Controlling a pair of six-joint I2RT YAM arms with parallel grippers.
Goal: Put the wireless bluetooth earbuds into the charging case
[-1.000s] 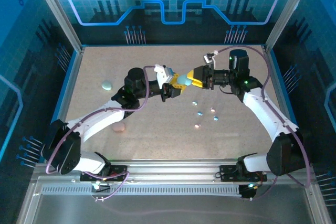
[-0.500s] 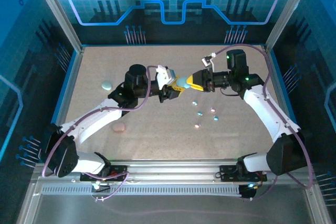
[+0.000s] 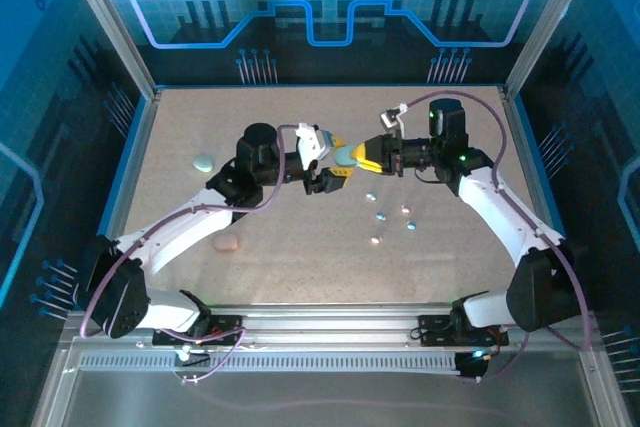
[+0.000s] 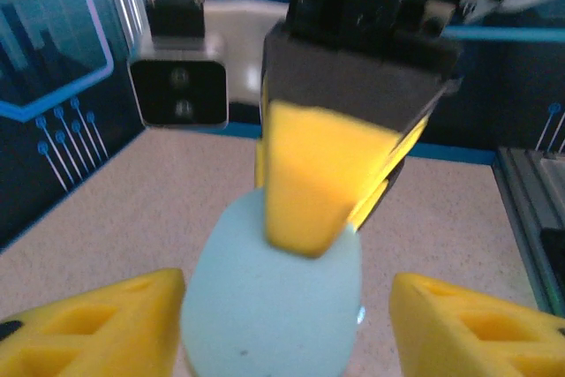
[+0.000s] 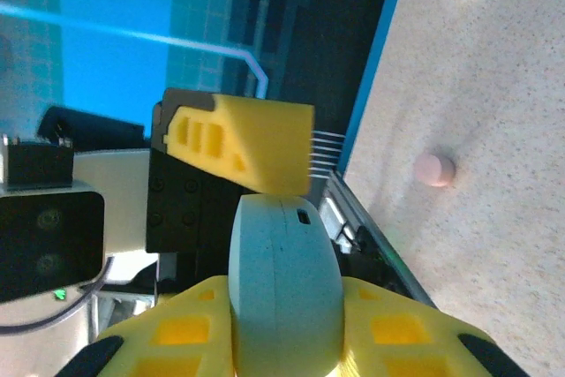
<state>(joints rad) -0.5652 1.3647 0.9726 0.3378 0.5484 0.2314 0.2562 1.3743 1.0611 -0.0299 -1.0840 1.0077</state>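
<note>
Two robot arms met over the middle of the table (image 3: 300, 267), a little nearer its far edge than its near one, with a pale blue case (image 3: 346, 155) held between them above the surface. The right gripper (image 3: 358, 155) was clamped on the pale blue case. In the right wrist view its two yellow fingers (image 5: 190, 328) pressed against both flanks of the oval shell, which stood on edge with its seam and a small dark port toward the camera and looked closed.

The left gripper (image 4: 287, 297) faced it from the opposite side with its jaws parted. In the left wrist view the shell sat between its yellow fingertips (image 4: 468, 324). The tip on the left of that view lay right at the shell's edge, while a clear gap separated the other tip from it, so the left gripper gripped nothing. One yellow finger of the right gripper lay over the upper part of the shell there.

The earbuds (image 3: 380, 215) lay loose on the table as a scatter of tiny glossy beads, right of centre, on the near side of the two grippers and apart from the raised case. A whitish-green case (image 3: 204, 162) rested near the left edge. A pink case (image 3: 227, 243) lay closer to the near left corner, just beside the left arm (image 3: 190, 222).
</note>
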